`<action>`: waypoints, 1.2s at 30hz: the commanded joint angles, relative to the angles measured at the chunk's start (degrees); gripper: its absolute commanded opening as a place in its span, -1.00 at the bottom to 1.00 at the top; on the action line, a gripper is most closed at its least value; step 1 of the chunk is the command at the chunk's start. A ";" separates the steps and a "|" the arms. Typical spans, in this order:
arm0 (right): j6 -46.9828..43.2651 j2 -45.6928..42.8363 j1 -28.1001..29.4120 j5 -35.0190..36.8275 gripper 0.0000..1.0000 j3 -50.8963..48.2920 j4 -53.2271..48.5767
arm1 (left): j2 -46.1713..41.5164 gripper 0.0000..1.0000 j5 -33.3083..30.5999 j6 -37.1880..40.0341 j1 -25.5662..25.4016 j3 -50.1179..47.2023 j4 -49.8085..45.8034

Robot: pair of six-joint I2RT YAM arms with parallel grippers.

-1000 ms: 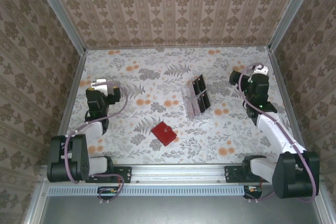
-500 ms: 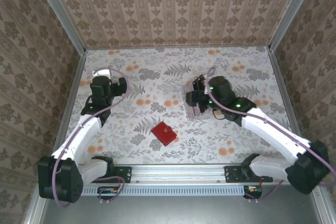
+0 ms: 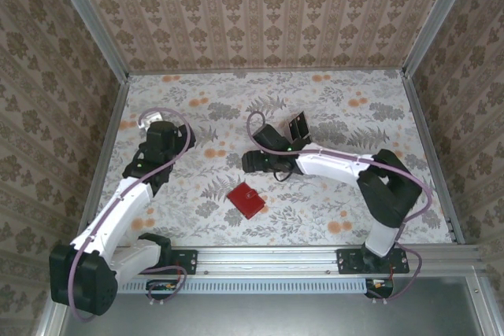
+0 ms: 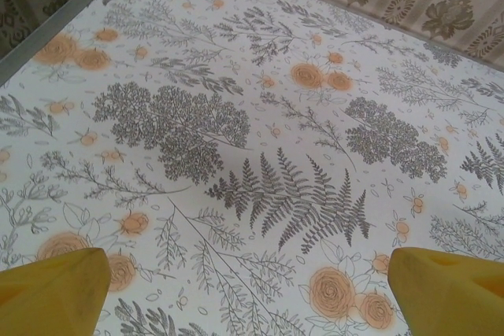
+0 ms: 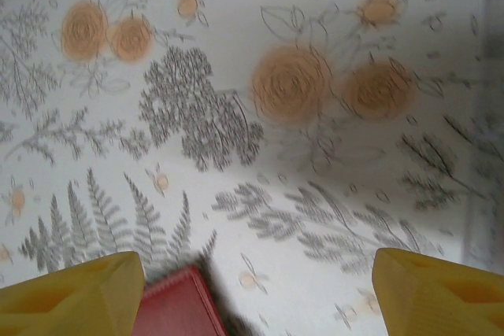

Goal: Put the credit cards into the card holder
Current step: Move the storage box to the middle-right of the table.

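Though off-centre, card holder [image 5: 175, 306] near right fingers [image 5: 71, 297]

The left arm [image 3: 118, 210] reaches up from its base along the left side, bent a little. The left gripper [image 4: 248, 297] tips down toward the table, with its yellow fingers [image 4: 55, 293] far apart and nothing between them. The right arm [image 3: 339, 164] folds at the elbow and stretches sideways to the middle. The right gripper [image 5: 256, 293] faces down with its fingers spread wide, holding nothing.
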 commanded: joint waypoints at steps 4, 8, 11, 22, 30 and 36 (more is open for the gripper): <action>3.03 7.92 0.04 4.82 0.52 8.05 -1.59 | 0.01 1.00 -1.88 -3.26 -1.16 -0.30 -1.84; 3.66 10.45 -0.18 8.06 0.53 9.63 -2.45 | 0.43 0.99 -0.97 -2.34 -1.52 0.21 -1.80; 3.97 11.20 -0.69 9.63 0.52 9.51 -2.60 | 0.54 1.00 -0.52 -0.97 -2.00 0.92 -2.32; 2.08 9.04 -5.24 11.02 0.52 5.50 -2.04 | 0.34 0.99 -0.74 0.96 -3.08 1.90 -3.12; -0.88 6.13 -8.94 11.08 0.52 1.82 -1.69 | 0.41 1.00 -1.47 1.14 -4.40 2.19 -3.77; -3.38 3.48 -12.58 11.12 0.52 -1.57 -1.53 | 0.97 1.00 -2.03 1.20 -5.71 2.62 -3.77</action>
